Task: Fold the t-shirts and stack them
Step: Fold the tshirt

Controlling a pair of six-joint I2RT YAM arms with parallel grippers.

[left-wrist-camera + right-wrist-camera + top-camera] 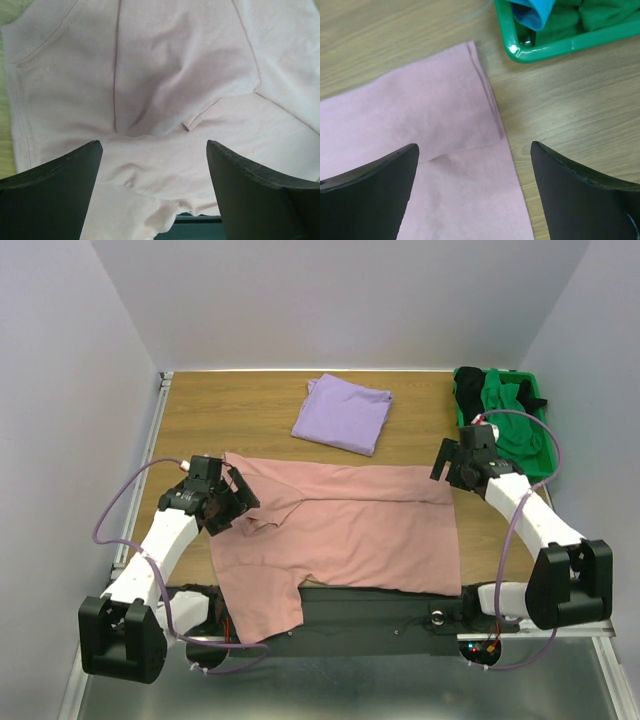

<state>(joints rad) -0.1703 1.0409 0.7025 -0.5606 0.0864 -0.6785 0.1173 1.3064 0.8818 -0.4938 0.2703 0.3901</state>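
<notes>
Lying spread across the near half of the wooden surface (230, 410), the dusty-pink t-shirt (350, 530) is mostly flat, with a flap at its 7 o'clock corner hanging over the near edge. The left tool (154, 147) hovers over the shirt's 9 o'clock side, above a puckered fold with a ribbed band at 10 o'clock in its wrist view. Its jaws stand wide apart with nothing between them. The right tool (474, 147) hangs over the shirt's 2 o'clock corner, above the stitched hem, jaws also spread wide and empty. Neither tool touches the cloth. The lavender t-shirt (343, 413) sits folded at 12 o'clock from the pink one, apart from it. A green bin (545, 52) at 2 o'clock holds green, black and blue cloth.
</notes>
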